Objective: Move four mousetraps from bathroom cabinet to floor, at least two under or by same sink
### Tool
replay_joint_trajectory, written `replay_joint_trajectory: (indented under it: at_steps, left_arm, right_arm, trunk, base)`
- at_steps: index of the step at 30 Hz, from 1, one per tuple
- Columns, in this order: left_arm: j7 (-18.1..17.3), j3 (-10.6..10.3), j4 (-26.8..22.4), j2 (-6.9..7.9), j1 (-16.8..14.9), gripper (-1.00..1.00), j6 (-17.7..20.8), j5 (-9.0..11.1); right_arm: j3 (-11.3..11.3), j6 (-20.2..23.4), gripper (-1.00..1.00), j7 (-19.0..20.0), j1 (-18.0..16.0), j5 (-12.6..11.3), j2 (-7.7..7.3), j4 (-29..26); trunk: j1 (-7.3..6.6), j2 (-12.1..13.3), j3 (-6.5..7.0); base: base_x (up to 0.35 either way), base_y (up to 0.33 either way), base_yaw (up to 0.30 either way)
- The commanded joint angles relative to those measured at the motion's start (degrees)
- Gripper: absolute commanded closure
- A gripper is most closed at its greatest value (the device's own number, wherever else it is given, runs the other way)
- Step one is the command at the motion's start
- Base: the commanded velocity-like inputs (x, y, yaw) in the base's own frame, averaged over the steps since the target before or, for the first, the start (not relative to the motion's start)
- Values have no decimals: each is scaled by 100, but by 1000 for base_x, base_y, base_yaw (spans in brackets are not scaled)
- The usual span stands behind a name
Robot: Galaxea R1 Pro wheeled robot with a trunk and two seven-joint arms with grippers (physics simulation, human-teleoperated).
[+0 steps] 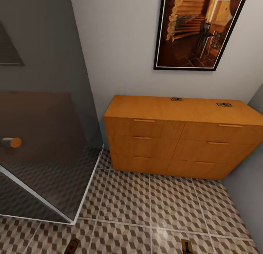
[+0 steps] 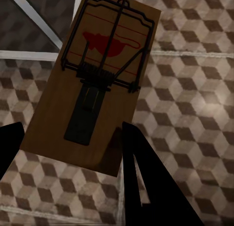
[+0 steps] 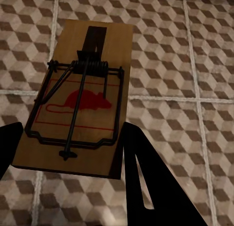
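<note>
From my head: two mousetraps (image 1: pixel 176 99) (image 1: pixel 224 104) lie on the cabinet (image 1: pixel 179 137) top, above the tiled bathroom floor (image 1: pixel 153 203). At my left wrist, my left pincer (image 2: pixel 73 138) is clamped on a mousetrap (image 2: pixel 97 84). At my right wrist, my right pincer (image 3: pixel 70 141) grips another mousetrap (image 3: pixel 80 99).

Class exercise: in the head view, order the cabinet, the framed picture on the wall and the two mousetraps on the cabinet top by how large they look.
1. The cabinet looks largest.
2. The framed picture, partly cut off at the top.
3. The two mousetraps on top: tiny and about alike, so I would not rank them.
</note>
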Motion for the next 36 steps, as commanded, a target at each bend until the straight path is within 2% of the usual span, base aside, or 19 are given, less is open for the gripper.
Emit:
replay_joint_trajectory:
  at_steps: [1, 8, 20, 36]
  left_arm:
    - [25, -39, 6, -2, -2, 100, -11, -1]
    - [25, -39, 6, -2, -2, 100, -11, -1]
    - [25, -38, 6, -2, -2, 100, -11, -1]
    - [25, -39, 6, -2, -2, 100, -11, -1]
  right_arm:
    - [47, -22, 100, -5, -3, -67, -6, 2]
    - [47, -22, 100, -5, -3, -67, -6, 2]
    - [47, -22, 100, -5, -3, -67, -6, 2]
    - [47, -13, 100, -5, -3, -65, -6, 19]
  trunk:
    - [0, -2, -4]
    - [0, -2, -4]
    - [0, -2, -4]
    - [0, -2, -4]
  base:
    - [0, 0, 68]
    - [-7, 0, 18]
    - [-128, 0, 10]
    - [-2, 0, 261]
